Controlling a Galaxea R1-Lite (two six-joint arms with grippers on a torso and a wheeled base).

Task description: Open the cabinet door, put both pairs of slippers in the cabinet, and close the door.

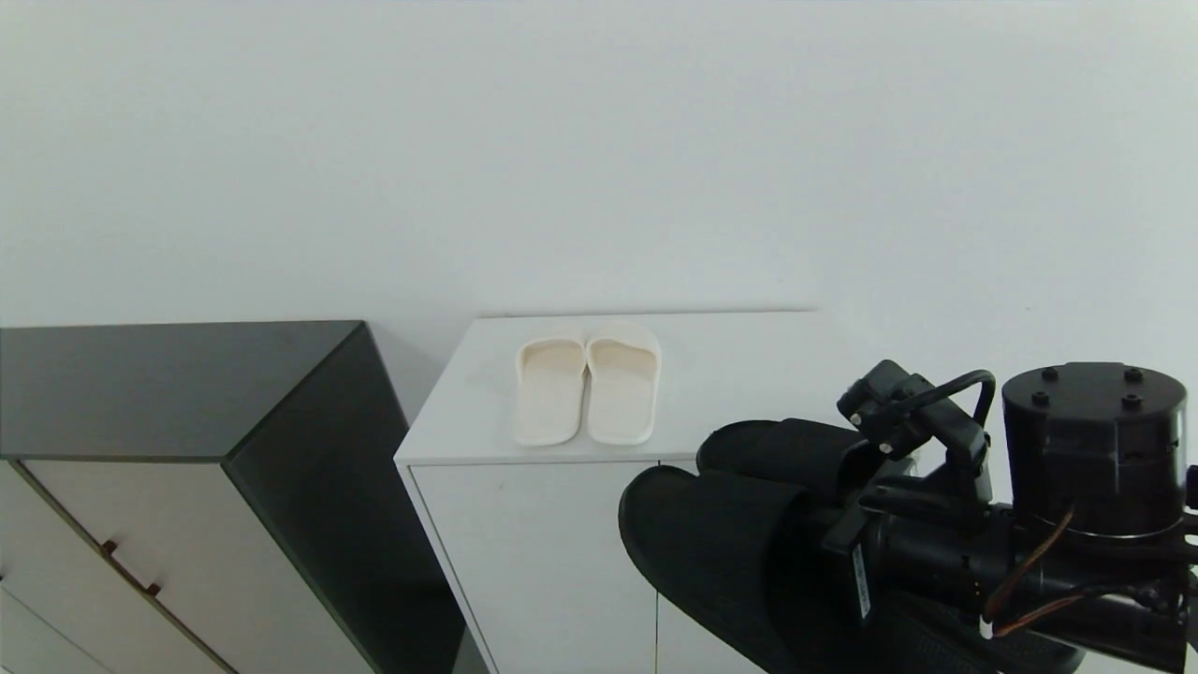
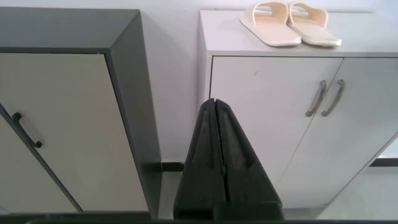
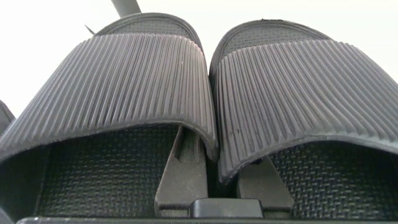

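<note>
Right gripper (image 3: 221, 158) is clamping the black slippers (image 3: 124, 81), 1 finger sitting inside each slipper under the ribbed strap and pinching the 2 inner edges together. In the head view the black pair (image 1: 721, 543) is hanging in the air in front of the white cabinet (image 1: 533, 562), toes pointing away from the arm. Left gripper (image 2: 215, 109) is hovering low before the cabinet, its fingers pressed together and holding nothing. The cream slippers (image 1: 587, 388) are lying side by side on the cabinet top, touching each other. Both cabinet doors are sitting shut, the 2 handles (image 2: 324, 98) meeting at the middle. A dark dresser (image 1: 168, 384) is standing just beside the cabinet on the robot's left.
</note>
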